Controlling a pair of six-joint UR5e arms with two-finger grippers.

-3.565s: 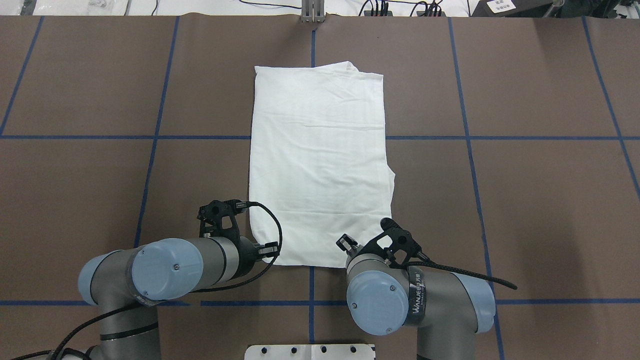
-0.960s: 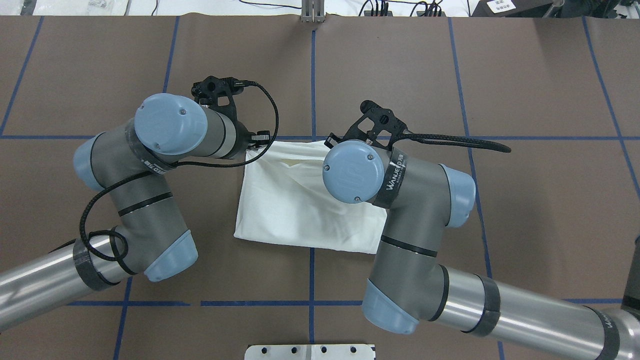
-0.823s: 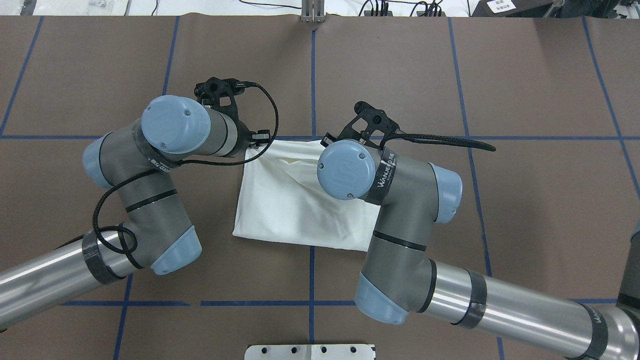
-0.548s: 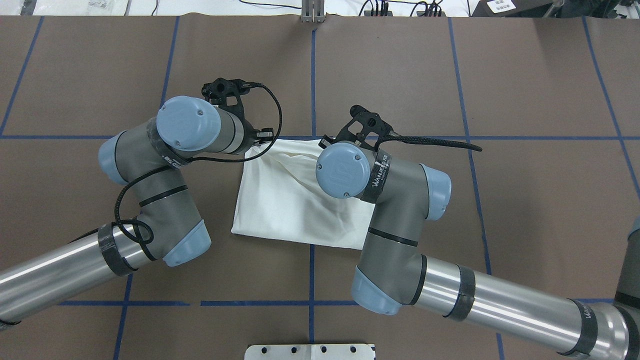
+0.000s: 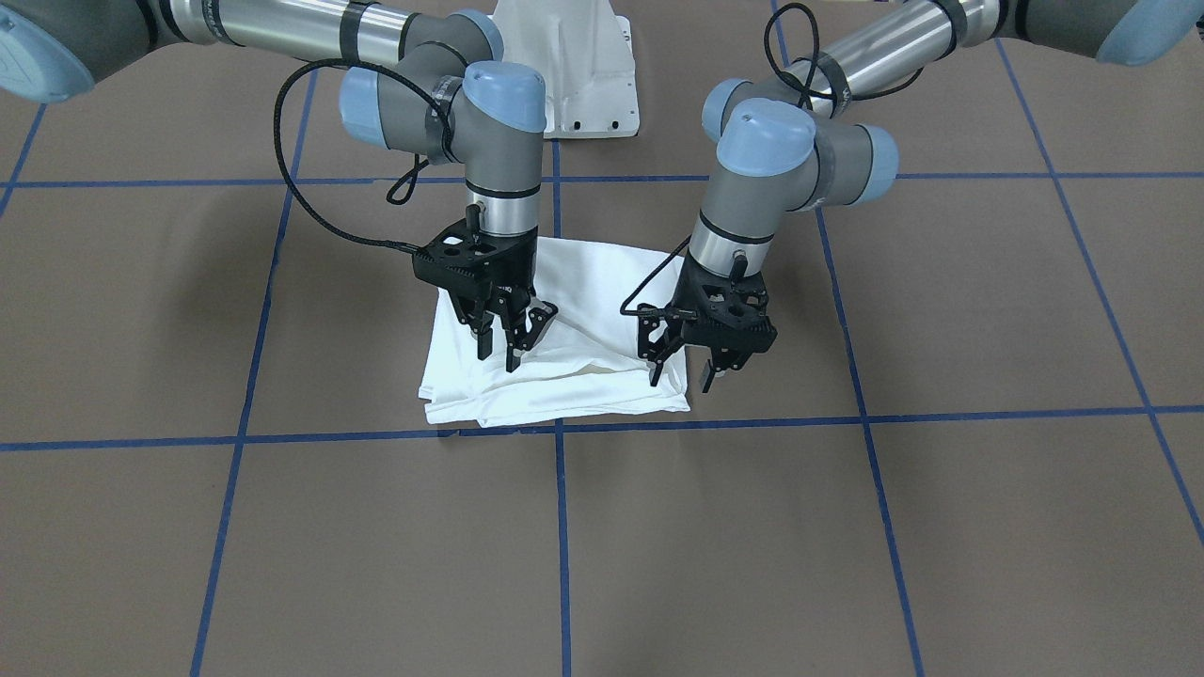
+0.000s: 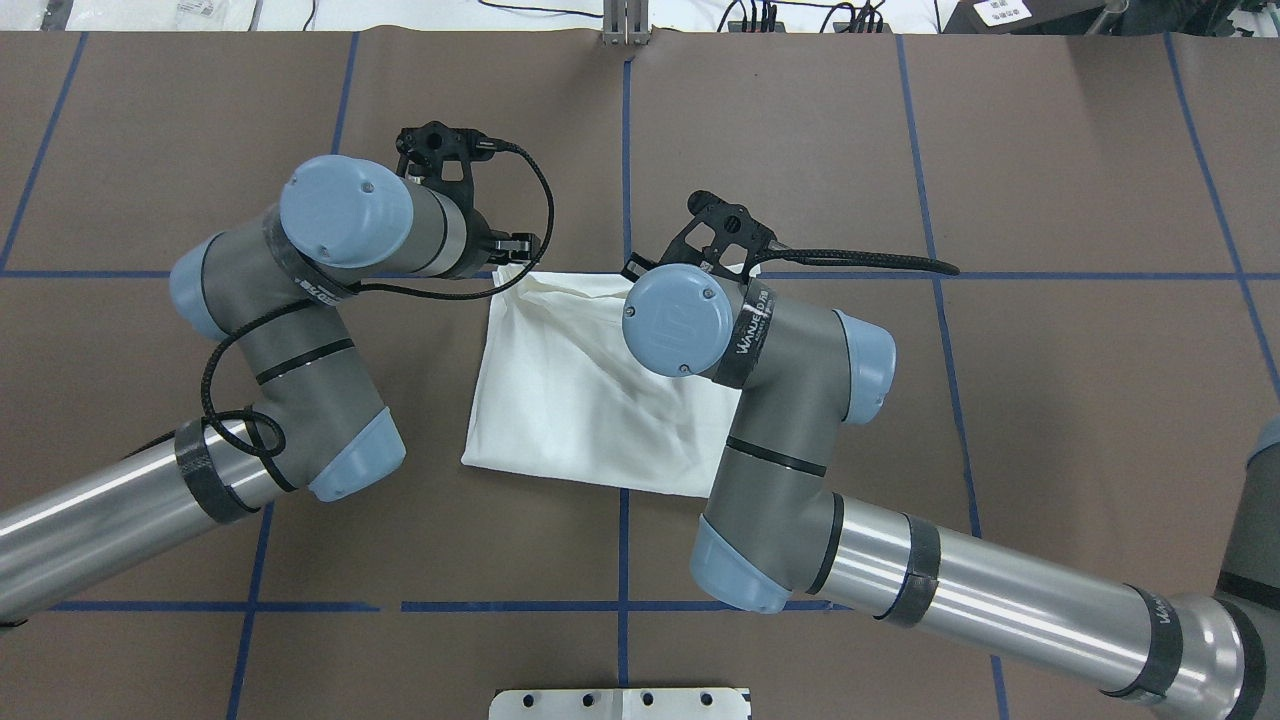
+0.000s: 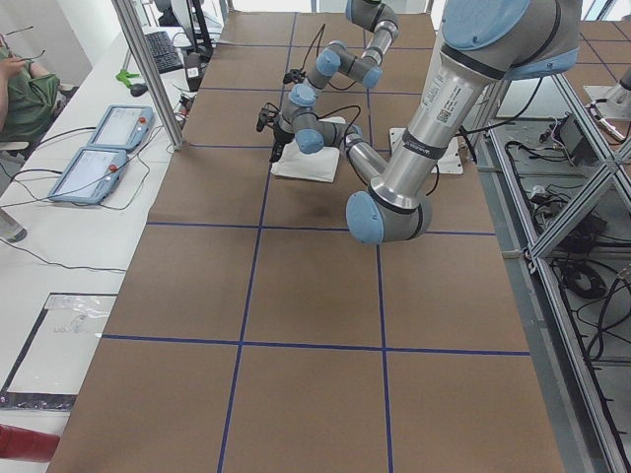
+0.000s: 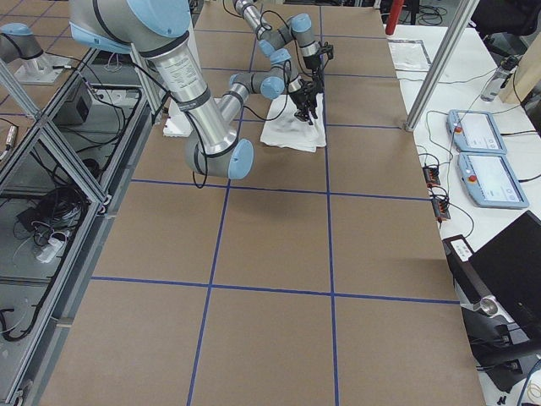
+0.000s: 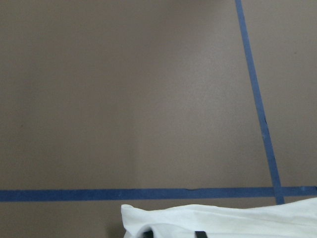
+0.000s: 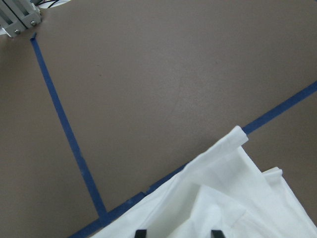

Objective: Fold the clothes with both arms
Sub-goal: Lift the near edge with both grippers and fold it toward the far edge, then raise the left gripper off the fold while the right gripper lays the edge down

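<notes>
The white T-shirt (image 5: 583, 282) lies folded into a short rectangle on the brown table, with no text showing. It also shows in the overhead view (image 6: 560, 400). My right gripper (image 5: 499, 353) hangs just over the shirt's far corner on my right side, jaws apart and holding nothing. My left gripper (image 5: 680, 374) hangs over the far corner on my left side, also open. The right wrist view shows the shirt's layered corner (image 10: 233, 198) below two spread fingertips (image 10: 215, 232). The left wrist view shows only the shirt's edge (image 9: 223, 220). In the overhead view both wrists hide the fingers.
The white metal pedestal (image 5: 574, 75) stands at the robot's side of the table. Blue tape lines (image 5: 847, 416) cross the brown surface. A metal post (image 6: 626, 25) and cables sit at the far edge. Tablets (image 8: 486, 156) lie on a side bench.
Since 3.6 s ago both grippers carried the shirt's near edge over to its far edge, halving its length. In the last half second both wrists moved slightly away from the robot.
</notes>
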